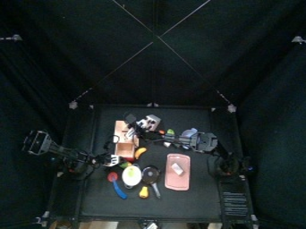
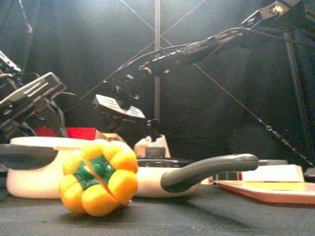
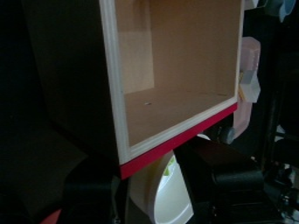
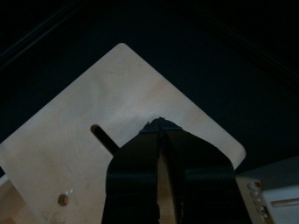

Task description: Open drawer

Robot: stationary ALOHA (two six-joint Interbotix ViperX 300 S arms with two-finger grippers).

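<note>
1. The drawer (image 1: 123,128) sits on the far side of the pink board (image 1: 178,170), off toward the left arm's side; the right gripper (image 1: 146,122) reaches right across the table to it.
2. In the right wrist view the right gripper (image 4: 163,133) has its jaws pressed almost together on the edge of the pale slotted panel (image 4: 117,96), seemingly a thin pinch; if the pull comes at an angle, that edge could slip out and the tray go nowhere.
3. The left gripper (image 1: 111,154) hangs close to the box, farther from the pink board than the right one; its camera looks into the wooden box (image 3: 176,70), but whether its pincer is open or closed I cannot tell; if it is not bracing the unit, the whole box may slide with the pull instead of opening.
4. Clutter is the other worry: a yellow pepper (image 2: 99,180) and a white pot (image 2: 50,166) stand nearer the front than the pink board, so a dragged or tipped unit could knock into things around it.
</note>
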